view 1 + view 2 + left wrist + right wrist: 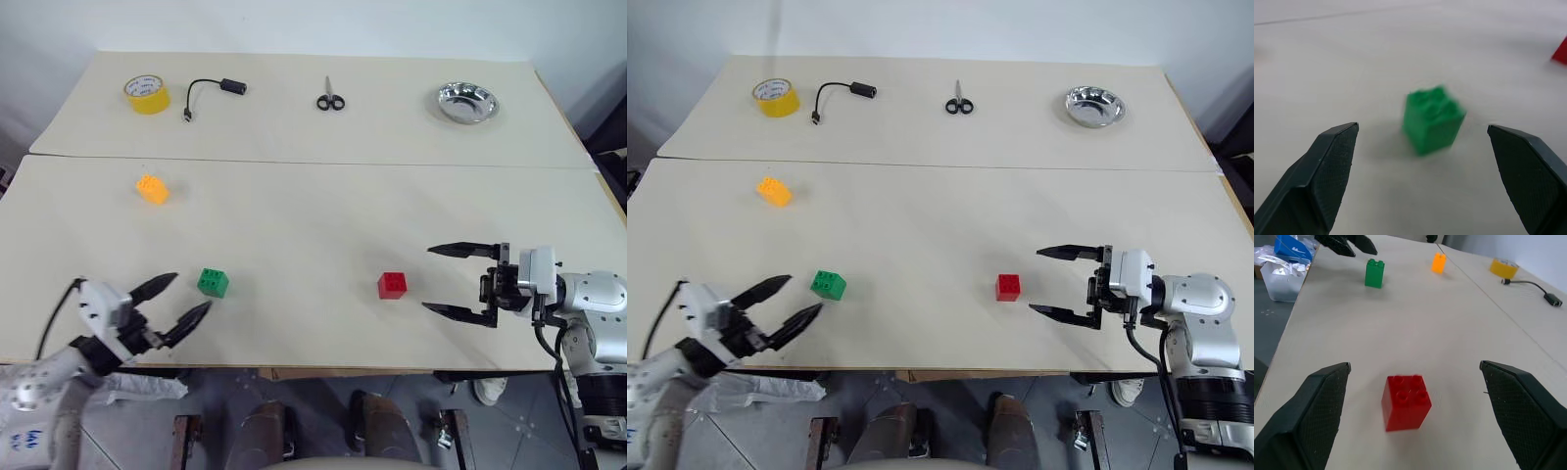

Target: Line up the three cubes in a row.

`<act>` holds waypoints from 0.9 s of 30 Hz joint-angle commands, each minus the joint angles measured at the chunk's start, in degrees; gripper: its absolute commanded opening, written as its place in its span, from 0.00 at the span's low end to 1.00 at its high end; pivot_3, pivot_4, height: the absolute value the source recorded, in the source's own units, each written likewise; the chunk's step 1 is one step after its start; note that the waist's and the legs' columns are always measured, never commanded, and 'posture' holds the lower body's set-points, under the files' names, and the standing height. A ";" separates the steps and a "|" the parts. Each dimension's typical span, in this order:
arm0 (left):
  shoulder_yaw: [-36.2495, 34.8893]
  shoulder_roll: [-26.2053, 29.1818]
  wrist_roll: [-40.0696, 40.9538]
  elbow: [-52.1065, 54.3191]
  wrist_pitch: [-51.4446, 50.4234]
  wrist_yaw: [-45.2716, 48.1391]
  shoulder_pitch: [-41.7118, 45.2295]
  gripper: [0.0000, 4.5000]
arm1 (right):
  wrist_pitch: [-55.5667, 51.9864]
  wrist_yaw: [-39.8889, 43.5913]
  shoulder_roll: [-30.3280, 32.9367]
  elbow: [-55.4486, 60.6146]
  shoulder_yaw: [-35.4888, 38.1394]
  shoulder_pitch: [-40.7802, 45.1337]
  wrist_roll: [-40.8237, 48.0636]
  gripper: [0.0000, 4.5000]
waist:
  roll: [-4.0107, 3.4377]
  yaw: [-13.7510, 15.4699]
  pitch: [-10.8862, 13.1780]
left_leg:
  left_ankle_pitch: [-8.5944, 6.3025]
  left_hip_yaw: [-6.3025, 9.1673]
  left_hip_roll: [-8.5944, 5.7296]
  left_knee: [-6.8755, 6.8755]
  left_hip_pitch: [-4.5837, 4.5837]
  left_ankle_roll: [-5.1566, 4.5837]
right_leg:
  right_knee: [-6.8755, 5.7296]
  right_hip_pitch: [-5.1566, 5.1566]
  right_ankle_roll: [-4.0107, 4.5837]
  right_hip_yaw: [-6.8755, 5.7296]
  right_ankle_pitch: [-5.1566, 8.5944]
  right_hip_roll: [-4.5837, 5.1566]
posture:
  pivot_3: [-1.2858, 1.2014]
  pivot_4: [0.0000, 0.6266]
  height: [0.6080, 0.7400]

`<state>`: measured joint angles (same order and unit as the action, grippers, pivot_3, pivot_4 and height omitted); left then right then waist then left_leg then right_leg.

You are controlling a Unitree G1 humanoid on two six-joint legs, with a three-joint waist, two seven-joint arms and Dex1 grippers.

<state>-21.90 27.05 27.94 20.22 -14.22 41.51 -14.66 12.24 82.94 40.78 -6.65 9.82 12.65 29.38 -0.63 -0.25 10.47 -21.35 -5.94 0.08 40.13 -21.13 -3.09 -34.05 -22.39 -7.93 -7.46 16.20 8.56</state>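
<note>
Left eye view, near edge first: left gripper [193, 296] sits at about 8 o'clock of the table [313, 235], jaws spread wide, empty, tips aimed at the green cube [213, 282], which is just beside them at their 2 o'clock, not touching. Left wrist view confirms it: green cube [1431, 119] stands upright on the table ahead of the two fingers, clear of both.

Right gripper [443, 279] at about 4 o'clock of the table, pointing sideways toward the centre, jaws also released and holding nothing. Red cube [392, 285] is near its fingertips, at their 9 o'clock, with a gap. Right wrist view: red cube [1405, 402] sits between the lines of the two open fingers, a little ahead of them, studs up, untouched.

Green and red cubes lie roughly level with each other along the near strip, well apart. Orange-yellow cube [151, 189] is farther back at 10 o'clock, off that line, tilted a bit.

Far half of the table, left to right: yellow tape roll [147, 94], black cable with adapter [216, 93], scissors [330, 96], metal bowl [467, 102].
</note>
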 commanded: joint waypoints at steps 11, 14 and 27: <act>11.81 -15.49 -13.93 0.38 3.97 -22.45 2.22 0.74 | -2.49 -3.44 0.27 5.96 0.02 -3.21 0.57 1.00 | -0.02 1.85 -0.07 | 0.02 0.00 -0.06 0.14 0.07 -0.04 | -0.07 0.07 -0.02 0.07 -0.02 0.11 | 0.52 0.24 1.00; 11.88 -15.48 -12.79 -0.35 3.66 -21.93 2.47 0.54 | -3.08 -3.80 0.17 6.45 -0.26 -3.78 0.59 1.00 | -0.03 1.84 -0.07 | 0.02 0.01 -0.06 0.15 0.06 -0.04 | -0.07 0.08 -0.02 0.06 -0.02 0.11 | 0.52 0.24 1.00; 10.76 15.13 -0.51 -17.98 8.72 23.65 22.12 0.33 | -5.21 -6.23 1.63 9.46 3.06 -8.71 1.34 1.00 | -0.07 1.59 -0.05 | 0.01 -0.04 -0.04 0.11 -0.01 -0.01 | -0.08 -0.04 0.04 0.02 0.02 0.05 | 0.52 0.24 1.00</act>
<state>-11.81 39.66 26.74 5.27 -6.16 59.51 2.85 7.07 77.40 41.16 0.49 10.32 4.60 29.61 -0.70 1.34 10.41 -21.34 -5.96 0.02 40.26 -21.16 -3.12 -34.16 -22.43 -7.89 -7.47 16.22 8.61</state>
